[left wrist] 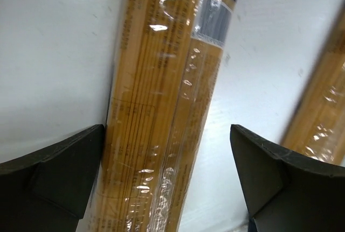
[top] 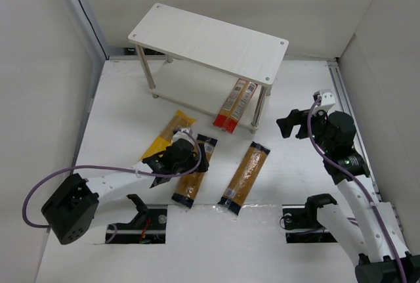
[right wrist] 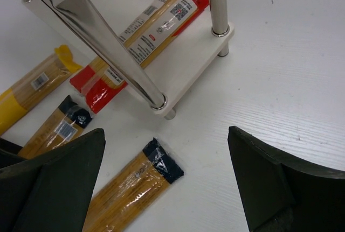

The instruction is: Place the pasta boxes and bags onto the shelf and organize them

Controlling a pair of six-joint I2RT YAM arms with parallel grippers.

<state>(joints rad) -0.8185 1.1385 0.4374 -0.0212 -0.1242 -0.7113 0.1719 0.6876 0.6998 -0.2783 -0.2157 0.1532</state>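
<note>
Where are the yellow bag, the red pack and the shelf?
yellow bag [top: 166, 134]: overhead view, its middle stretch.
red pack [right wrist: 151, 30]: right wrist view, its labelled middle.
shelf [top: 210, 43]: overhead view, bare top board.

You are viewing: shelf [top: 210, 43], boards showing pale matt wood grain; legs [right wrist: 218, 0], gleaming as polished metal; spaghetti bag [left wrist: 161, 108], glinting in clear wrinkled plastic film; red pack [right wrist: 156, 22], shining in glossy film; fingers [left wrist: 54, 178], looking like matt dark plastic; table [right wrist: 280, 81], showing white, faintly grained matt.

Looking steeply down from high over near edge, taking in whole table [top: 118, 119] and shelf [top: 210, 40]. Hovering very near left spaghetti bag [left wrist: 161, 108] at left wrist. Facing shelf's right end from right wrist, sharing red-and-orange box [right wrist: 161, 16] with overhead.
</note>
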